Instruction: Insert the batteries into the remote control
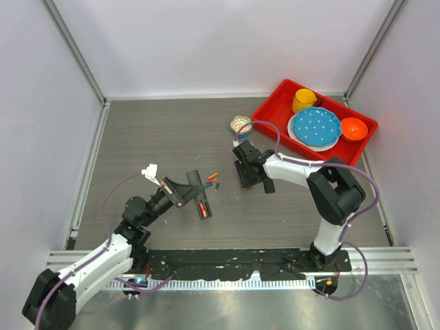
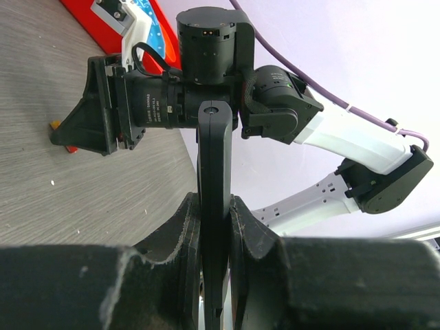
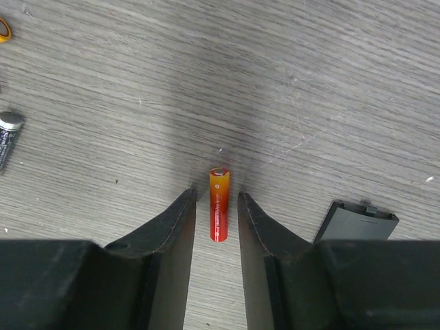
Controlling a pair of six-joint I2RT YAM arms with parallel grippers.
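In the left wrist view my left gripper (image 2: 214, 205) is shut on the remote control (image 2: 214, 151), a slim black bar seen edge-on and sticking out past the fingers. From above, the remote control (image 1: 196, 180) hangs over the table in the left gripper (image 1: 187, 192), with a red battery (image 1: 203, 209) in its recess. My right gripper (image 3: 215, 196) is open, low over the table. Between its fingers, apart from both, a red-orange battery (image 3: 218, 204) lies on the table. A grey battery (image 3: 7, 134) lies to the left. Loose batteries (image 1: 212, 181) lie between the arms.
A black cover piece (image 3: 359, 220) lies on the table just right of the right fingers. A red tray (image 1: 273, 103) at the back right holds a yellow cup (image 1: 303, 100), a blue plate (image 1: 315, 128) and an orange bowl (image 1: 353, 128). A small beige round object (image 1: 239, 124) sits near it.
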